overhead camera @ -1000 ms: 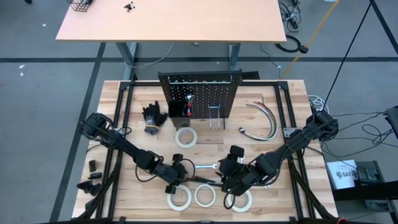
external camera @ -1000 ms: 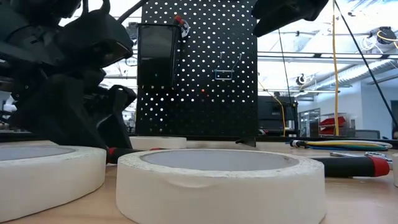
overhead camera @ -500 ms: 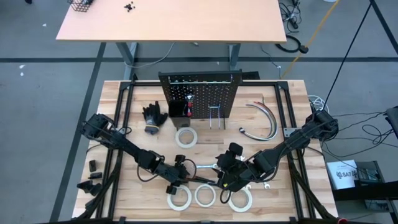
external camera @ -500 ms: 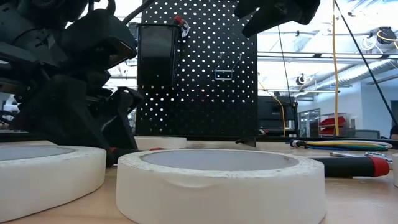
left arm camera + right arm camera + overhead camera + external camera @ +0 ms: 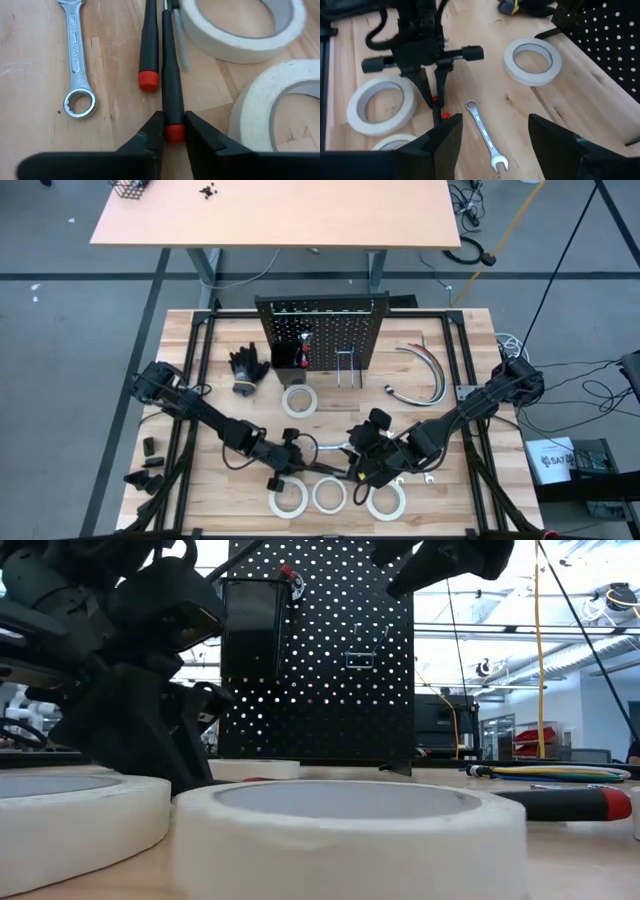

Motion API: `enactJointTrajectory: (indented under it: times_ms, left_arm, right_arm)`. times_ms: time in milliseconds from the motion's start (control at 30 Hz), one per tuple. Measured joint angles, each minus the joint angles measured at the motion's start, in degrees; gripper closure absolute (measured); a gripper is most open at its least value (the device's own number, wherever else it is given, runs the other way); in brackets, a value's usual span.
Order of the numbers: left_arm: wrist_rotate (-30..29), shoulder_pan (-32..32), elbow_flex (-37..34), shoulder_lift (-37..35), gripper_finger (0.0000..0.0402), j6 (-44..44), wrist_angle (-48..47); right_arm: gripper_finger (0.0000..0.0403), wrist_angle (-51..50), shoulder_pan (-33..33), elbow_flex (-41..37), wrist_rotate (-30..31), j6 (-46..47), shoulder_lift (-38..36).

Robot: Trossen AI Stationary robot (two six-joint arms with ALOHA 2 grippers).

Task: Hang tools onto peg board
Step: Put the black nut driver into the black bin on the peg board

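Note:
Two thin black screwdrivers with red end caps lie side by side on the wooden table. My left gripper is shut on one screwdriver; the second screwdriver lies just beside it, with a silver wrench farther over. White tape rolls lie flat on the other side. My right gripper hovers open above the table, over the wrench, touching nothing. The peg board stands upright at the table's far middle. My left gripper pinches the screwdriver's handle at its red-capped free end between the two fingers, one on each side. The fingers slant down from the table's left and run in line with the screwdriver. The screwdriver lies flat on the table.
Three tape rolls lie along the near edge and another lies before the peg board. Black gloves lie left of the board and grey hoses right of it. Another screwdriver handle lies near the front.
My left gripper has shut on the screwdriver's handle end and taken hold of it, sinking slightly toward the table. The nearest tape roll in the low view has shifted a little toward the near edge.

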Motion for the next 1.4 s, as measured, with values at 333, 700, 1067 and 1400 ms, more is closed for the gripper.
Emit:
enactJointTrajectory:
  times_ms: [333, 700, 1067, 1400]
  left_arm:
    - [-2.8, 2.0, -0.5, -9.5, 0.0362, 5.7, -14.4]
    - [-2.4, 4.2, 1.5, -27.0, 0.0362, 6.2, -27.3]
    - [2.3, 4.5, 13.3, -30.2, 0.0362, 11.8, -39.8]
    - [-2.3, 4.6, 16.9, -29.9, 0.0362, 15.3, -40.2]
  right_arm:
    - [0.0181, 8.5, -0.3, 0.0, -5.3, -6.3, 0.0]
    - [0.0181, 15.1, -7.6, 0.1, -12.3, -8.3, 0.0]
    - [0.0181, 23.6, -19.7, 0.1, -42.0, -4.8, 0.0]
    - [0.0181, 24.3, -20.5, 0.1, -50.3, -3.0, 0.0]
